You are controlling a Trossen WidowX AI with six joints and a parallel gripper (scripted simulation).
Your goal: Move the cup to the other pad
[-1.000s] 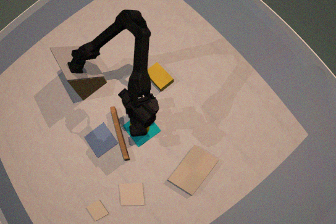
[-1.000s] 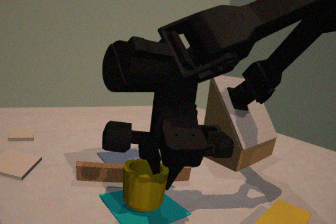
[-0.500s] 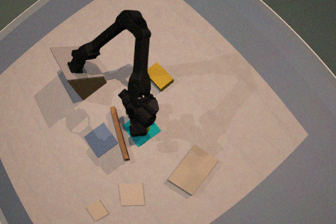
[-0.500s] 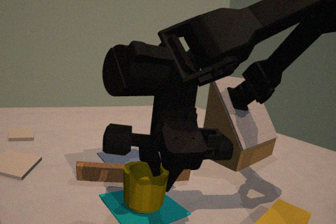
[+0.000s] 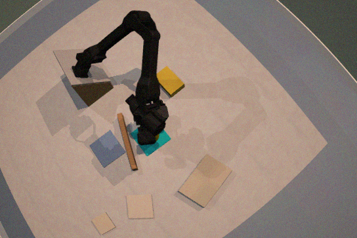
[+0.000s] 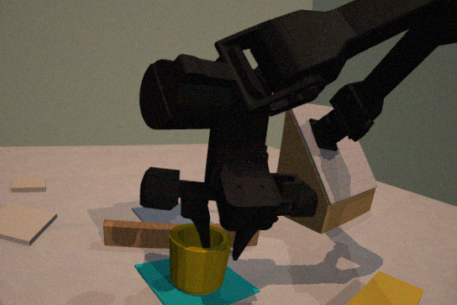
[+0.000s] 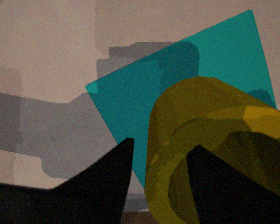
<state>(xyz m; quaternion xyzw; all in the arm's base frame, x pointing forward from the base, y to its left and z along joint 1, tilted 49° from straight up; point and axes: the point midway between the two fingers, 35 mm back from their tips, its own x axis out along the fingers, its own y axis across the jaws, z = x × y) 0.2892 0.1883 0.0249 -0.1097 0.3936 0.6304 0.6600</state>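
Observation:
The yellow cup (image 5: 157, 137) (image 6: 197, 270) (image 7: 176, 105) stands upright on the teal pad (image 5: 147, 151) (image 6: 155, 277) (image 7: 126, 110). My gripper (image 6: 222, 252) (image 7: 160, 148) is partly open at the cup's rim. One finger is inside the mouth and the other is outside the wall, with gaps showing beside the wall in the wrist view. In the top view the arm hides most of the cup. The blue pad (image 5: 105, 154) (image 6: 155, 213) lies beyond the wooden bar. The marbles cannot be seen; the cup's inside is dark and partly covered by the finger.
The low wooden bar (image 5: 127, 144) (image 6: 134, 234) stands between the two pads. A yellow block (image 5: 170, 82) (image 6: 391, 290) lies near the arm. A large wedge (image 5: 92, 92) (image 6: 302, 181) stands near the arm's base. Tan boards (image 5: 207, 180) (image 5: 140, 206) (image 6: 25, 223) lie farther off.

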